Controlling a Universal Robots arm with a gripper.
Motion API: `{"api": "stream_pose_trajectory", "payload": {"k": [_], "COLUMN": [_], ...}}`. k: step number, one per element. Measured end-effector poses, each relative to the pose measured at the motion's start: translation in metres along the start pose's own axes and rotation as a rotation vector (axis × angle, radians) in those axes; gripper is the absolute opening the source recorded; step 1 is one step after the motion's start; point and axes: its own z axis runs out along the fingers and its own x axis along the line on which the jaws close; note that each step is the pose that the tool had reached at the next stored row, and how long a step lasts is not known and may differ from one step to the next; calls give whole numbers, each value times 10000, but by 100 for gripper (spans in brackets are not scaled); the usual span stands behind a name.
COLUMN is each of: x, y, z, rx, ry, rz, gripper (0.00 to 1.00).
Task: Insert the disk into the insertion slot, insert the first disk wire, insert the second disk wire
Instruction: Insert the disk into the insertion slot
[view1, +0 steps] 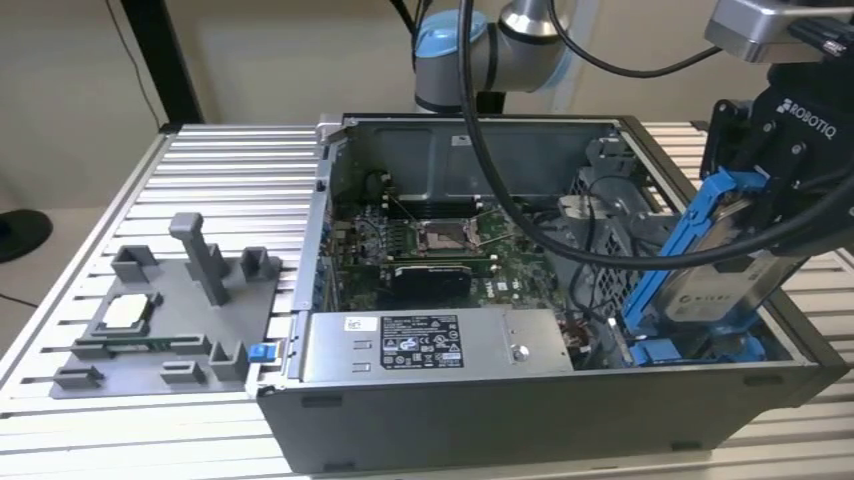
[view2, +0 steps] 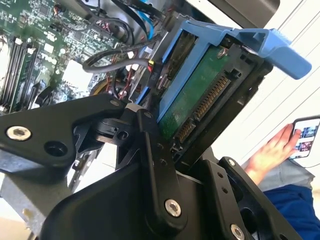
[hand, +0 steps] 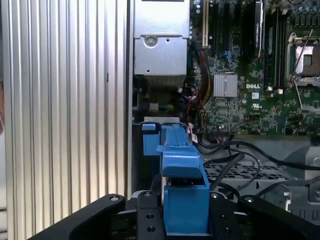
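On the exterior view's left, well away from the end effector (view1: 754, 215), a grey plastic jig (view1: 160, 320) lies on the ribbed metal counter (view1: 227, 170). Next comes the open computer case (view1: 534, 420). Its grey power box (view1: 427, 345) sits along the near wall and the green main board (view1: 441, 245) lies on the floor of the case, both off to the end effector's side.

The arm (view1: 461, 55) rises behind the case. Its wrist comes in from the exterior view's upper right, so the end effector hangs almost straight down over the case's right end. Thick black cables (view1: 627, 255) loop across in front of it.

Its fingers (hand: 145, 220) are closed narrow on the disk (view1: 721, 285), clamping the upper end of the blue carrier. The disk hangs below the end effector, label face outward, and the second wrist view shows its green underside and connector. The disk's lower end is down at the blue rails of the slot (view1: 667, 352), directly beneath the end effector. Whether it touches them cannot be told.

In the second wrist view, beyond the end effector, a person's hand (view2: 267, 150) is beside a phone (view2: 306, 136).
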Motion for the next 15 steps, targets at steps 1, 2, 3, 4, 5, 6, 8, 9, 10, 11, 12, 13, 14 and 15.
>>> {"api": "stream_pose_trajectory", "payload": {"k": [1,2,3,4,5,6,8,9,10,11,12,13,14,15], "x": [0,0,0,-1,-2,-2,-2,-3,-3,-3,-4,-4,-4,-5], "y": [-2,-4,-6,-7,-8,-9,-10,-10,-11,-12,-12,-13,-14,-14], "z": [8,20,33,47,61,76,104,119,133,148,162,178,191,206], "rx": [0,0,0,0,0,0,0,0,-1,0,0,0,0,0], "ry": [0,0,0,1,0,0,1,1,1,0,1,0,0,1], "rz": [-3,-6,-8,-9,-11,-10,-10,-10,-10,-10,-10,-11,-11,-10], "gripper": [0,0,0,0,0,0,0,0,0,0,0,0,0,0]}}
